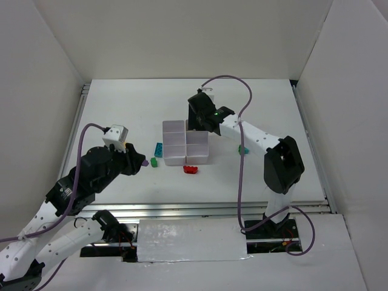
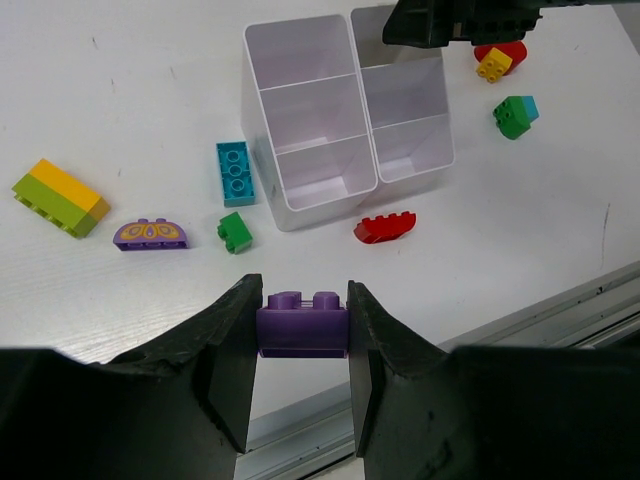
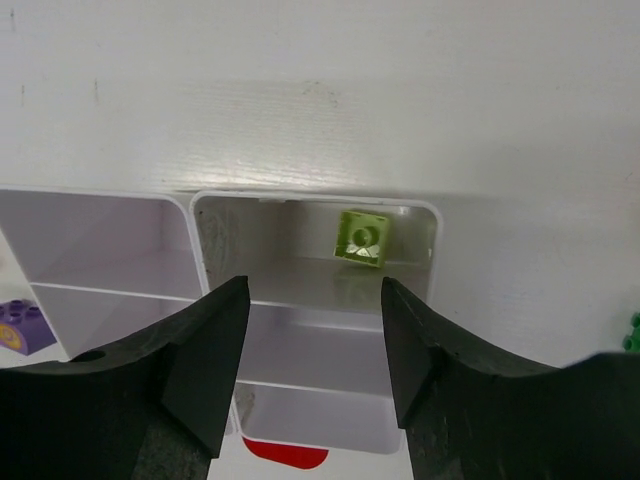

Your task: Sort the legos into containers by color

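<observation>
My left gripper (image 2: 302, 300) is clamped on a purple brick (image 2: 302, 332), one finger on each end. I hold it off the table (image 1: 121, 97), between the left edge and the containers (image 2: 310, 205), nearer the near edge than the far one.

My right gripper (image 3: 315, 300) has its fingers spread with nothing between them. It hangs over the far right compartment of the containers. In that compartment a lime brick (image 3: 363, 238) sits tilted, close to the far wall. I cannot tell whether it rests on the compartment floor.

Loose legos left of the containers:
- The teal brick (image 2: 235, 172) lies just beside the left wall.
- The small green brick (image 2: 235, 231) is near it, toward the near edge.
- The purple rounded piece (image 2: 150, 234) with a yellow pattern lies further toward the left edge.
- The yellow-on-lime stack (image 2: 60, 197) lies beyond that.

The red arched brick (image 2: 385, 227) lies just off the containers' near wall, not touching it.

Right of the containers, the green-and-blue stack (image 2: 515, 115) stands apart from the wall. Further toward the far edge is a red piece (image 2: 510, 50) with a small yellow brick (image 2: 492, 66) against it, partly hidden by my right gripper.

A purple piece (image 3: 22, 325) shows at the left edge of the right wrist view, by the left column. I cannot tell whether it is inside a compartment.
</observation>
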You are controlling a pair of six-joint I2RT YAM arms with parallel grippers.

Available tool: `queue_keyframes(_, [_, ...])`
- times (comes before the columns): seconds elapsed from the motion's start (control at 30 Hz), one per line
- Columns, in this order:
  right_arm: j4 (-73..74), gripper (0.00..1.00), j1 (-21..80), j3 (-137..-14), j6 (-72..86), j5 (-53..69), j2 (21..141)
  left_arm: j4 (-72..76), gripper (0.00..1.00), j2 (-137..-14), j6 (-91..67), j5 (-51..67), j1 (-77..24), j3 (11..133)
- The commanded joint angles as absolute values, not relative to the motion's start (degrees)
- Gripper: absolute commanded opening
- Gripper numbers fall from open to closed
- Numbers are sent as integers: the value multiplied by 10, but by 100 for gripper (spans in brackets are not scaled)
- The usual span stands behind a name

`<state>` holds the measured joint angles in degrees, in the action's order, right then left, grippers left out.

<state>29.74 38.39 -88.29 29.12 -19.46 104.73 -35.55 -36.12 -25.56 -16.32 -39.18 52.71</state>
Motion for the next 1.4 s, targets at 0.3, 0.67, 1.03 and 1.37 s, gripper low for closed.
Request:
queue_keyframes(0.3, [103, 77, 430, -681, 176, 209, 796, -295, 0, -350, -229, -56, -385, 530])
queue_keyframes(0.67, [-43, 89, 506, -553, 195, 459, 623, -102, 0, -350, -238, 351, -384, 491])
queue_keyframes(1.03, [-76, 84, 530, -548, 214, 479, 620, -12, 0, -357, -277, 420, -384, 469])
queue_keyframes(1.37, [-97, 57, 544, -541, 214, 496, 629, -5, 0, -353, -285, 399, -384, 465])
